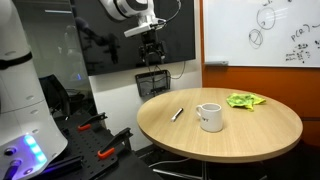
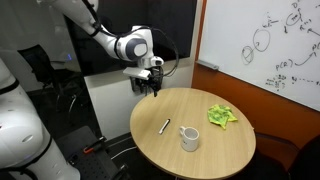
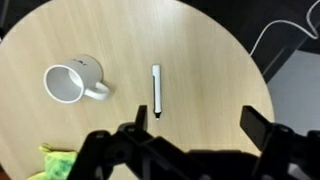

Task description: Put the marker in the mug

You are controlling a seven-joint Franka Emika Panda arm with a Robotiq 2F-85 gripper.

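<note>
White and slim with a dark tip, the marker [image 3: 156,91] lies flat on the wooden counter [image 3: 210,50], held by nothing, so by my reading none of the task is done yet: the reach, the pickup, the carry and the drop into the mug all remain. In the wrist view the marker sits ahead of the gripper [image 3: 183,135], about in line with the gap between its jaws, which stand spread wide and empty. In both exterior views the gripper [image 1: 151,50] [image 2: 147,85] hangs well above the counter's rim, with the marker [image 1: 177,114] [image 2: 165,125] far below it and further in. The mug [image 3: 68,83] stands upright just beside the marker, apart from it, handle turned toward it. A green cloth [image 1: 244,100] lies beyond the mug, farthest from the gripper.
</note>
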